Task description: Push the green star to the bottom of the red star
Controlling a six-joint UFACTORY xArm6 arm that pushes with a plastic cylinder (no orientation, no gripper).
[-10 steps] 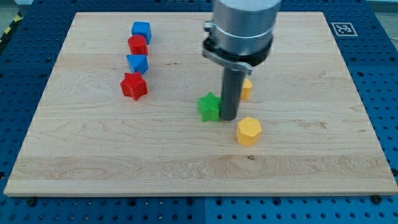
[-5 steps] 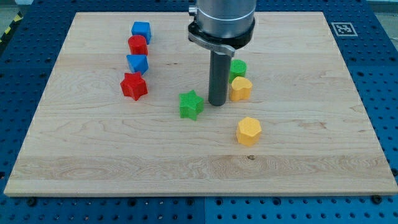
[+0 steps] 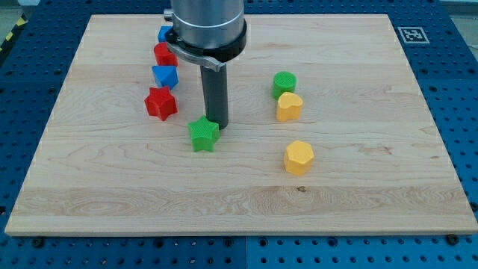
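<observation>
The green star (image 3: 203, 135) lies on the wooden board (image 3: 358, 187), left of the middle. My tip (image 3: 216, 123) stands right against the star's upper right side. The red star (image 3: 160, 103) lies up and to the left of the green star, about one block's width away. The green star sits lower than the red star and to its right.
Above the red star runs a column: a blue block (image 3: 164, 75), a red block (image 3: 164, 54) and a blue cube (image 3: 164, 33) partly hidden by the arm. To the right are a green round block (image 3: 284, 82), a yellow block (image 3: 289, 106) and a yellow hexagon (image 3: 298, 158).
My tip has moved left across the board, and the green star has slid left and slightly down with it, closer to the red star. The other blocks have not moved.
</observation>
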